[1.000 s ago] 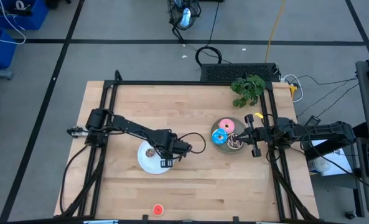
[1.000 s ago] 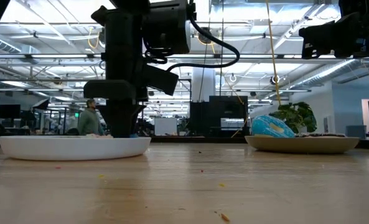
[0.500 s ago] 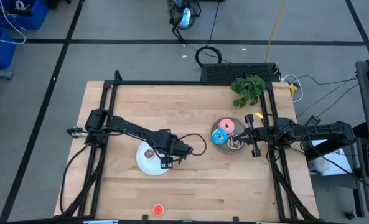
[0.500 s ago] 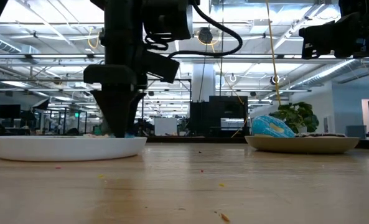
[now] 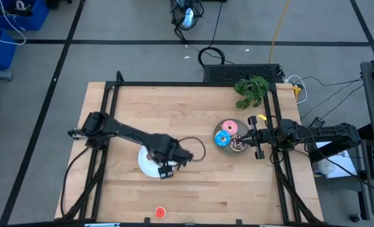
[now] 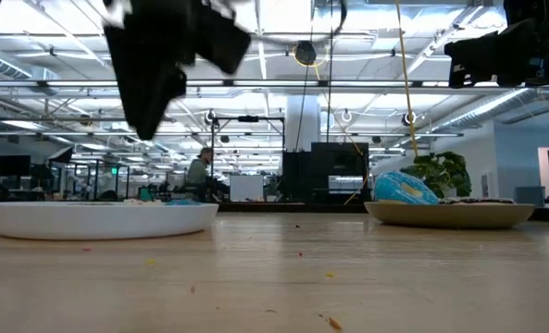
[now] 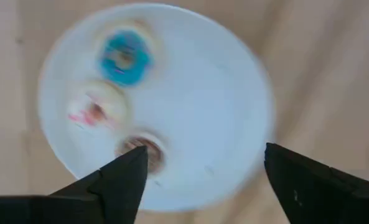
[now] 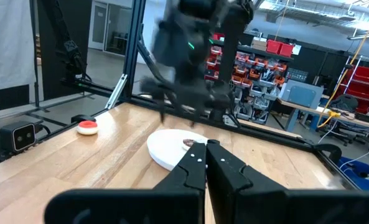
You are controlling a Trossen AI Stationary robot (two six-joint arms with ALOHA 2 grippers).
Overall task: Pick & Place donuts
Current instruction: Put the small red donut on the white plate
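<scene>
A white plate [image 7: 234, 93] holds three tiny donuts: a blue one [image 7: 123, 57], a whitish-pink one [image 7: 97, 111] and a brown one [image 7: 140, 149]. My left gripper [image 7: 206, 180] hangs open above this plate [image 5: 146, 165], pointing down, with nothing between its fingers; in the low view it [image 6: 154, 83] is well clear of the plate [image 6: 98, 218]. A grey plate [image 5: 227, 147] carries the larger pink [image 5: 230, 128], blue [image 5: 222, 139] and brown [image 5: 238, 145] donuts. A tiny red donut [image 5: 159, 213] lies on the table near its front edge. My right gripper [image 5: 251, 135] waits shut beside the grey plate.
A potted green plant [image 5: 251, 90] stands at the table's far right. Black frame rails [image 5: 105, 126] run along the left, far and right sides. Bare wood lies between the two plates and toward the near edge.
My left gripper has risen from just over the white plate to well above it, drifting toward the table's near edge and rolling a little. The tiny donuts stay on the plate.
</scene>
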